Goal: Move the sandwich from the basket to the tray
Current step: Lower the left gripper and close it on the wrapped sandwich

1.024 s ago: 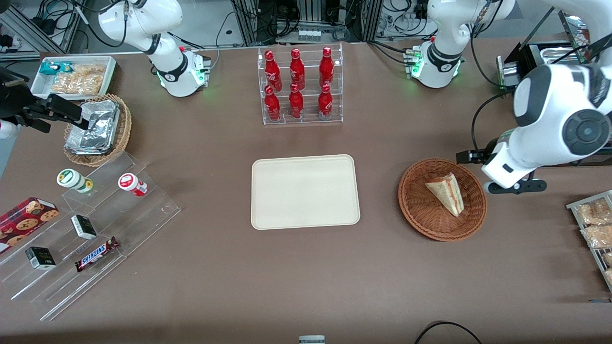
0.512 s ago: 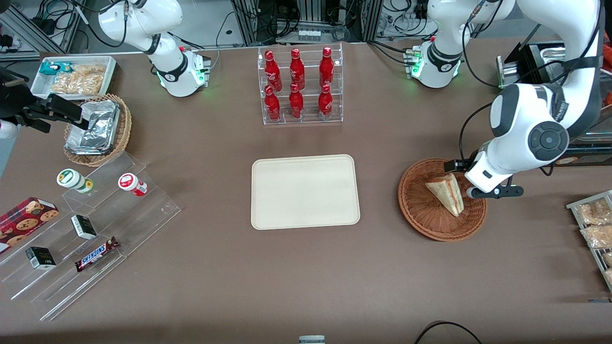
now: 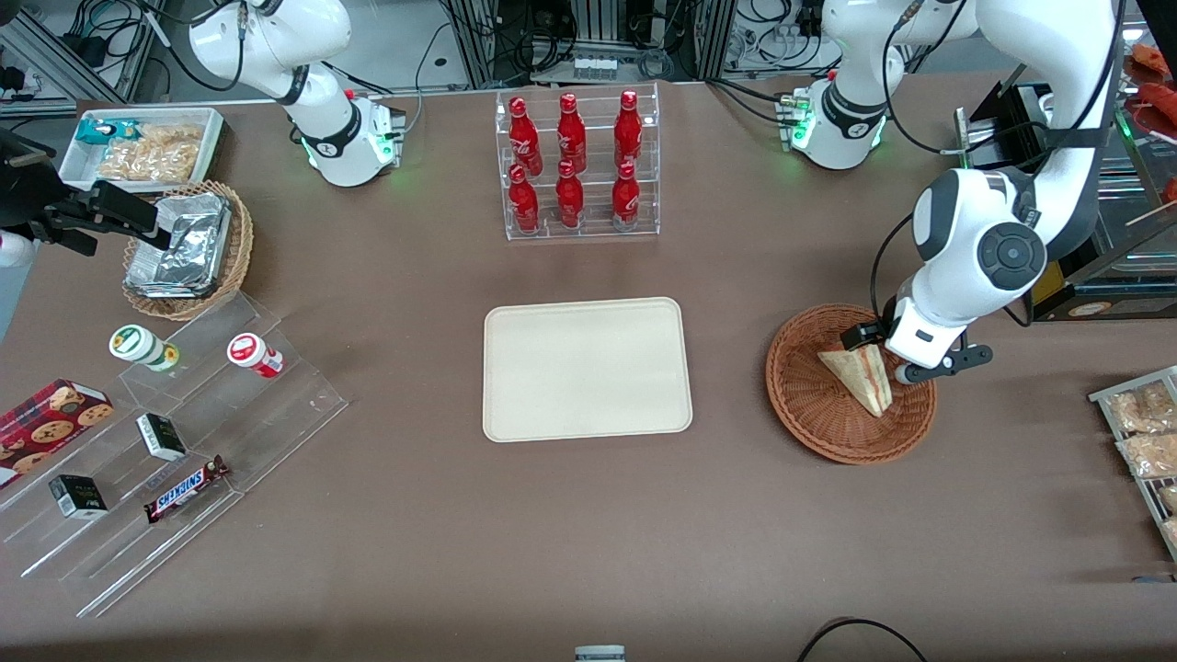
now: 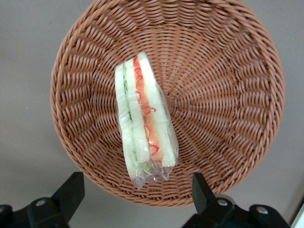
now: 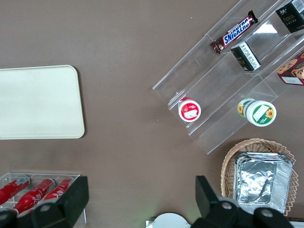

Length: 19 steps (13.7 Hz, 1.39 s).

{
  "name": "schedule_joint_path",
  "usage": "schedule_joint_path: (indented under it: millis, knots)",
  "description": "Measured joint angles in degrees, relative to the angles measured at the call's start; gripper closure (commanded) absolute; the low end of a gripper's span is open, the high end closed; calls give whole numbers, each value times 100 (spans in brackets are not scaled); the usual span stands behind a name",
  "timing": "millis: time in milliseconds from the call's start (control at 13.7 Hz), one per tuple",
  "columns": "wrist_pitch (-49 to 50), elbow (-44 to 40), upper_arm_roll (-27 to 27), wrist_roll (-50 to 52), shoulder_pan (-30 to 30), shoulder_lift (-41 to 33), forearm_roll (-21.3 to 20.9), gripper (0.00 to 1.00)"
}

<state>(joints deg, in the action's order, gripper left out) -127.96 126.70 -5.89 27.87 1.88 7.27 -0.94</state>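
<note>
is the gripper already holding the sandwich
No, the gripper hangs open above the basket, with the sandwich lying untouched inside.

A brown matte table point(image 3: 588, 515) carries a cream rectangular tray point(image 3: 587, 369), a reddish-brown round wicker basket point(image 3: 818, 418), a clear acrylic rack of red bottles point(image 3: 577, 164), a stepped clear acrylic snack stand point(image 3: 175, 460) and a tan wicker basket of foil packets point(image 3: 188, 250). The gripper point(image 3: 885, 354) hangs open above the reddish-brown basket.

Basket point(image 4: 228, 71) showing reddish-brown woven wicker pattern. Sandwich point(image 4: 142, 123) showing pale bread layers, with red, orange and green filling stripes, under clear wrap. Tray point(image 3: 587, 369) looking plain cream-beige. Desk point(image 3: 588, 515) looking flat brown. End effector point(image 4: 135, 199), hovering over basket rim, having black fingers spread wide. Bottles point(image 3: 570, 156) shining red in clear rack.
</note>
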Motion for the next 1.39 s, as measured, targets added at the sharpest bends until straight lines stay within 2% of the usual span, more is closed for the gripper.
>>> schedule_joint_path:
  millis: [366, 732, 805, 951, 1024, 1098, 1390]
  knots:
    - [-498, 68, -25, 1785, 22, 163, 1, 0]
    - [-831, 81, -30, 2168, 27, 608, 1, 0]
    - [-850, 81, -30, 2169, 27, 685, 1, 7]
    - [-875, 81, -30, 2169, 27, 783, 1, 76]
    - [-877, 81, -30, 2169, 27, 796, 0, 89]
    - [-877, 80, -30, 2167, 27, 796, -1, 93]
    - [-830, 48, -30, 1925, 27, 767, -7, 94]
